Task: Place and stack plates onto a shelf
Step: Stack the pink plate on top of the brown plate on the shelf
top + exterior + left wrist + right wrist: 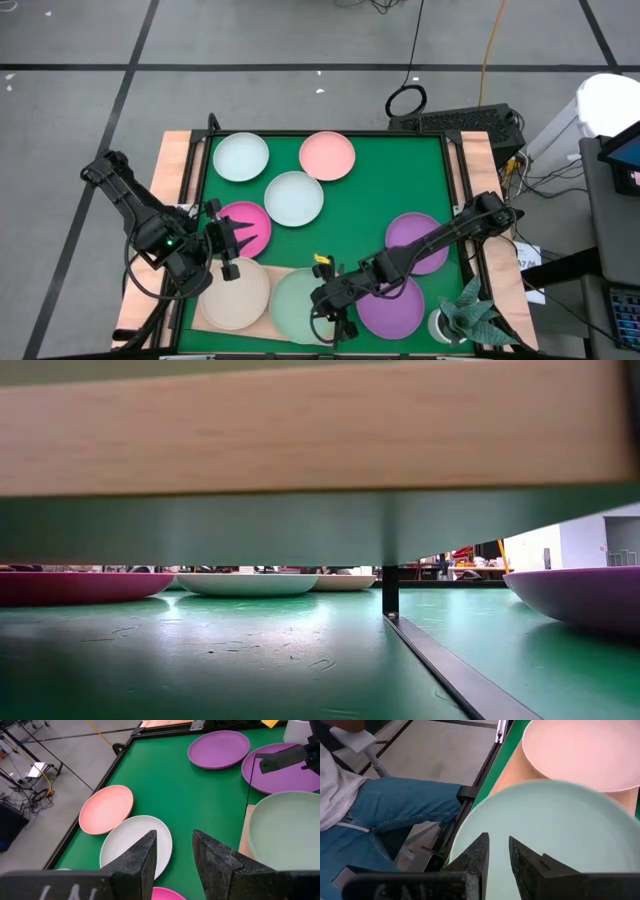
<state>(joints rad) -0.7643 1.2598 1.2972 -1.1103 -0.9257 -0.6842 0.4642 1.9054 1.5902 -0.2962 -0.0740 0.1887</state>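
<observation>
Several plates lie on the green mat (360, 200): two pale mint/white (241, 157) (294, 198), salmon pink (327, 156), magenta (250, 222) and two purple (417, 240) (395, 308). A beige plate (235, 292) and a pale green plate (300, 305) rest on the light-wood shelf (270, 325) at the near edge. My left gripper (228, 248) (175, 855) is open above the magenta plate's near rim. My right gripper (335, 303) (499, 851) is narrowly open over the pale green plate (555, 840), near its right rim. My right gripper points down at the inside of the pale green plate (520, 820) near its rim, with nothing between the fingers. The fingertips (481, 845) do not touch the plate. My left gripper touches nothing.
A small potted plant (465, 322) stands at the near right corner beside the purple plate. A yellow piece (322, 261) is fixed to my right gripper. The shelf's dark upright leg (390, 590) shows in the low view. A person in jeans (395, 815) sits at the table's near side.
</observation>
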